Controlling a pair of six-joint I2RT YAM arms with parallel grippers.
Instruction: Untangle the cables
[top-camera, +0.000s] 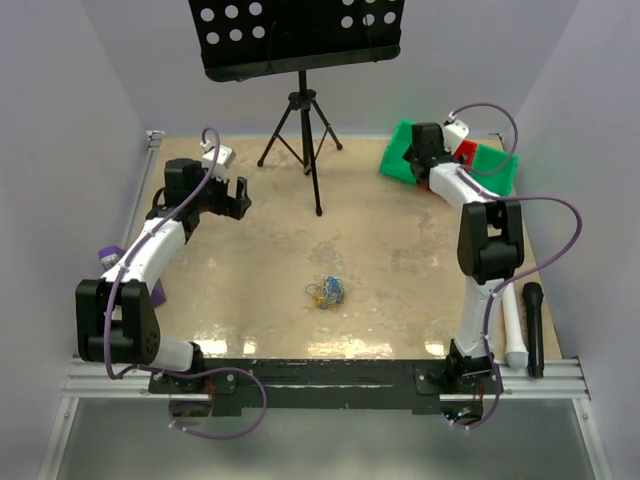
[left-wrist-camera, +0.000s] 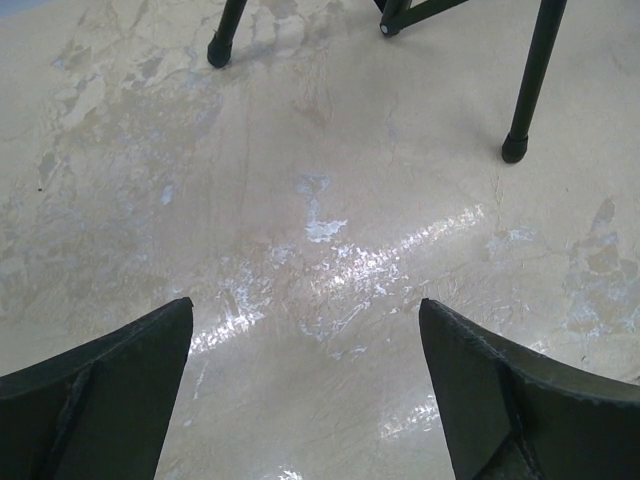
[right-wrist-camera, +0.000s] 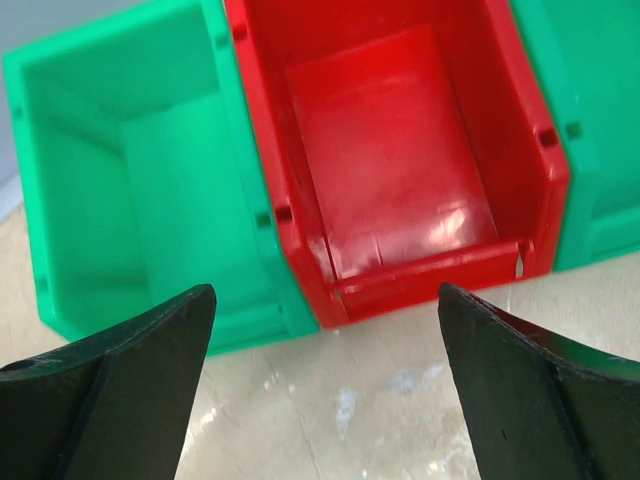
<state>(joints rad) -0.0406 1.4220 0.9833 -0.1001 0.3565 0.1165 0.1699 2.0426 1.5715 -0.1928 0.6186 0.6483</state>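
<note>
The cables (top-camera: 328, 291) lie as a small clump of thin blue, yellow-orange and white strands on the table's near middle, seen only in the top view. My left gripper (top-camera: 237, 197) is open and empty over the far left of the table, well away from the clump; its wrist view (left-wrist-camera: 305, 320) shows bare table between the fingers. My right gripper (top-camera: 421, 158) is open and empty at the far right, by the bins; its wrist view (right-wrist-camera: 325, 300) shows bare table and bin fronts.
A music stand's tripod (top-camera: 303, 130) stands at the back centre; its feet (left-wrist-camera: 514, 148) show in the left wrist view. Green (right-wrist-camera: 130, 180) and red (right-wrist-camera: 400, 170) bins sit at the back right. A black microphone (top-camera: 533, 325) and a white tube (top-camera: 512, 330) lie at the right edge.
</note>
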